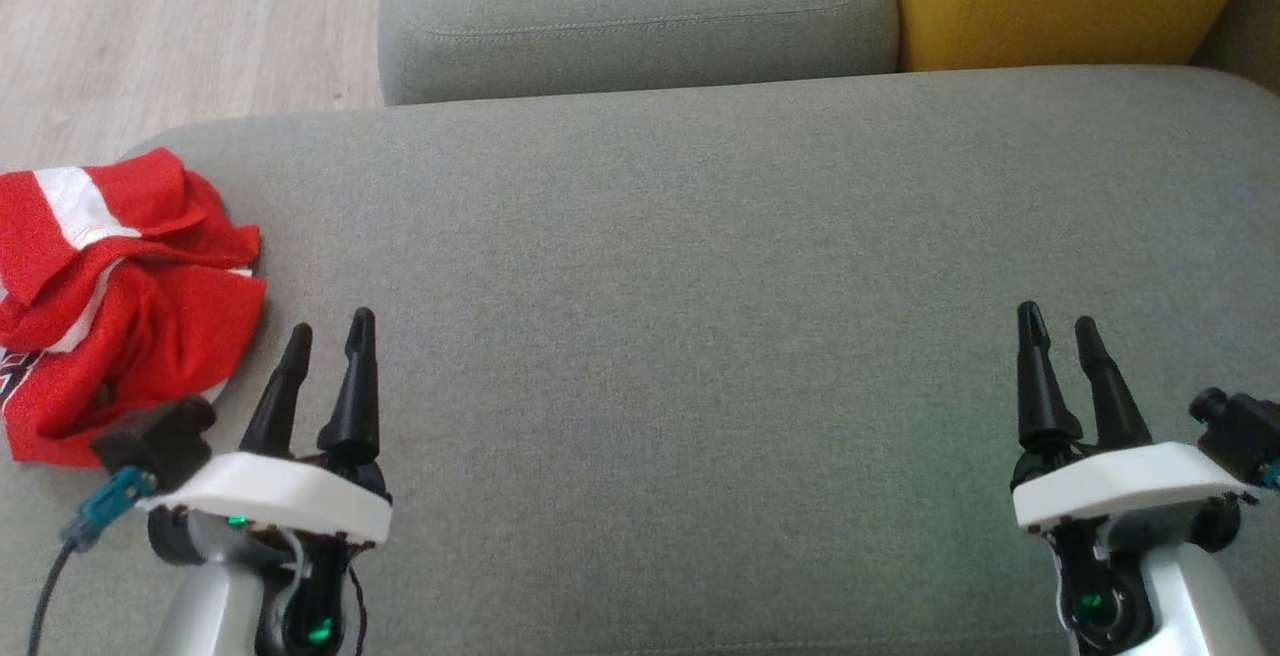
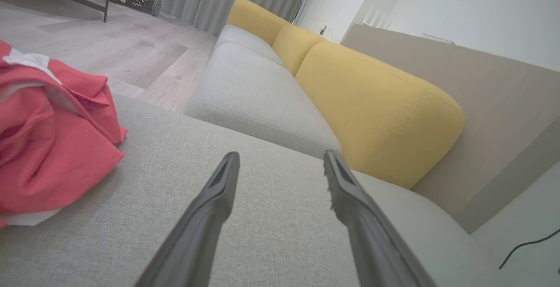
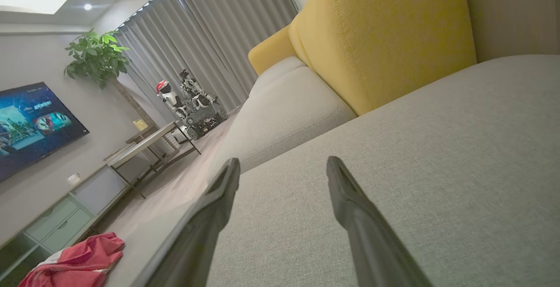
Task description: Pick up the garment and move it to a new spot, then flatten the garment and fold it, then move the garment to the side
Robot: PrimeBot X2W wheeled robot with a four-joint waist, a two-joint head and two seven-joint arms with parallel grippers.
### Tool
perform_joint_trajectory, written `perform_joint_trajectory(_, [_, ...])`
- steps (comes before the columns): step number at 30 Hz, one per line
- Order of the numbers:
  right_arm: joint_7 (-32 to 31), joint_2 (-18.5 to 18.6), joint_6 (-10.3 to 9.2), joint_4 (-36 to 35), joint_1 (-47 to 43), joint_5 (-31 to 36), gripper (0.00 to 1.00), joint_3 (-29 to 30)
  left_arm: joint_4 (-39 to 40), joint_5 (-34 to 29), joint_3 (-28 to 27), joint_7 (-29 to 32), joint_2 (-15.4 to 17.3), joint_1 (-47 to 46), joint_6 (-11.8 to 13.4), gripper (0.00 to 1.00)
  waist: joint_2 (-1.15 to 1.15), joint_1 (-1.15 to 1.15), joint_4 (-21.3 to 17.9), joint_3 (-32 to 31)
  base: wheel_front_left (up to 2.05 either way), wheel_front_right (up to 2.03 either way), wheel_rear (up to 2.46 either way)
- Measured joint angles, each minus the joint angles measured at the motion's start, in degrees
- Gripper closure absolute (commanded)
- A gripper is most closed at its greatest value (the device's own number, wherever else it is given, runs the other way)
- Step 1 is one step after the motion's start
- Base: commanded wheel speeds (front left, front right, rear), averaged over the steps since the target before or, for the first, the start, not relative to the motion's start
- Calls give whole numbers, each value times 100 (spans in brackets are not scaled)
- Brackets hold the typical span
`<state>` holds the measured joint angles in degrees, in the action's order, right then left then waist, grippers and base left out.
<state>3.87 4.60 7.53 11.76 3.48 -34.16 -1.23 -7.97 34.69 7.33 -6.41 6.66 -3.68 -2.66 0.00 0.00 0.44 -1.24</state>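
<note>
No text can be read with certainty here. The red garment [image 1: 130, 306] carries a small dark and white print at its lower left edge in the head view, but it is folded and cut by the picture border, so no letter is clear. On the television screen [image 3: 35, 123] in the right wrist view stand a few pale characters near the top, too small to read.

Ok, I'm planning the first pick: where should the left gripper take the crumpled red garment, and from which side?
Probably a raised fold on the red garment, on its edge facing the left gripper. It lies bunched on the grey cushion, so a ridge gives open jaws cloth to pinch. Come down from the cushion's middle side.
</note>
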Motion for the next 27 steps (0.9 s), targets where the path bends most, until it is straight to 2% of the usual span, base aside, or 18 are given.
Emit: perform_joint_trajectory(27, [223,-22,0,33,-7,1886,0,-58,22,-1725,487,-435,203,70,368,0,0,0,22,-26,0,0,0])
